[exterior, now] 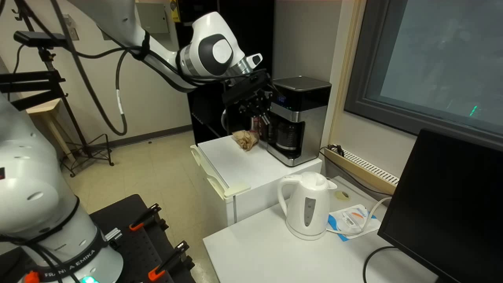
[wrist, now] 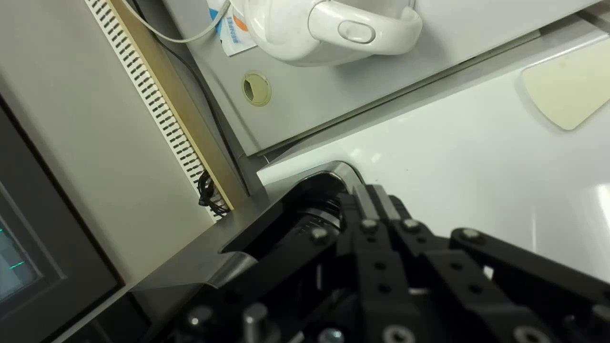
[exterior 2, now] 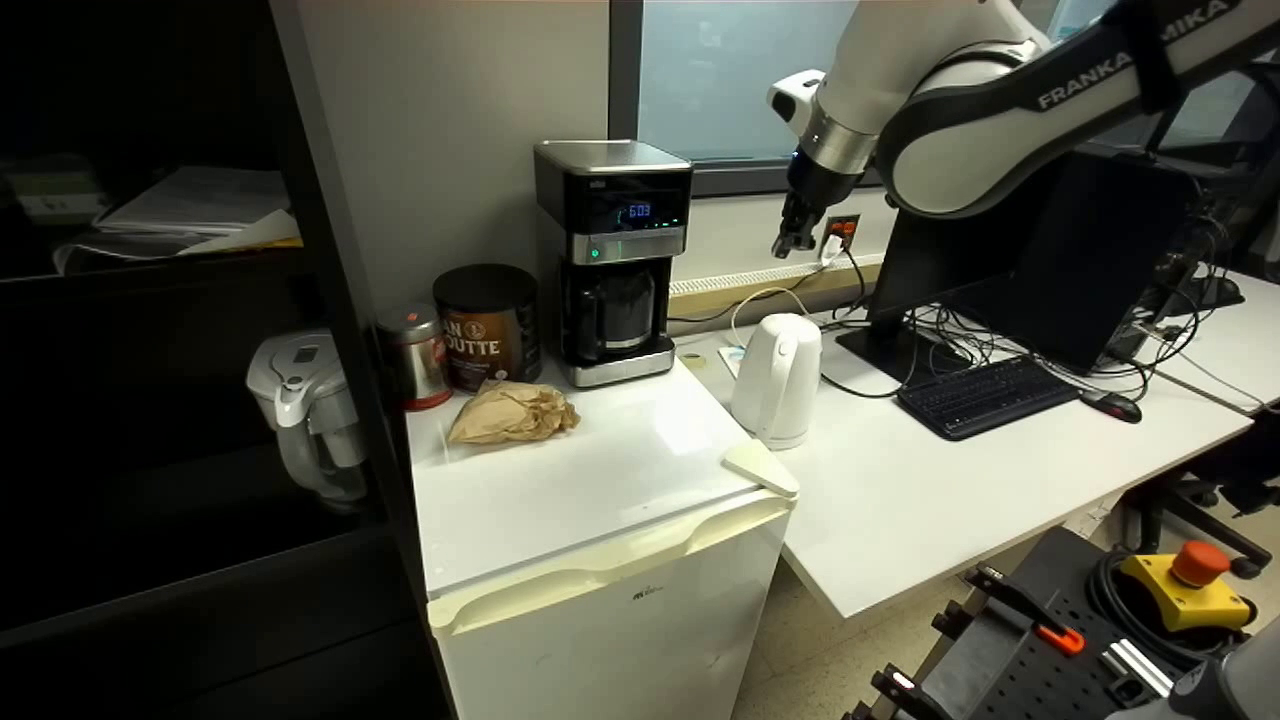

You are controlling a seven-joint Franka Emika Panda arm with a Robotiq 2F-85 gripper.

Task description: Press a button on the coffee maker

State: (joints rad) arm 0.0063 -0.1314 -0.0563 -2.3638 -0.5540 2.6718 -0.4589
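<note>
Out front of the coffee maker (exterior 2: 612, 262), toward the side where the kettle (exterior 2: 775, 385) is standing, the hand (wrist: 376, 201) is hanging in the air, near it but apart. Its fingers (wrist: 366, 204) are sitting together, nothing showing between them. They're slanting downward past the coffee maker's face rather than pointing at it, so we're judging that the tips are needing to swing in toward the steel control band (exterior 2: 640, 243). The coffee maker is standing upright on the white fridge (exterior 2: 610, 480), its long axis running vertical. Which button is wanted, we aren't seeing.

Materials, quick: the coffee maker is pairing glossy black with satin steel, all boxy edges; its display (exterior 2: 640, 211) is glowing blue, a green light (exterior 2: 595, 253) is showing on the band, a dark carafe (exterior 2: 625, 310) is sitting in the recess below. Just beside the coffee maker, away from the kettle, a dark cylindrical tin (exterior 2: 487, 330) is standing; forward of that side a crumpled brown paper bag (exterior 2: 515, 412) is lying. Lower than the coffee maker, on the smooth white bench (exterior 2: 950, 500), the kettle is showing rounded glossy plastic.
</note>
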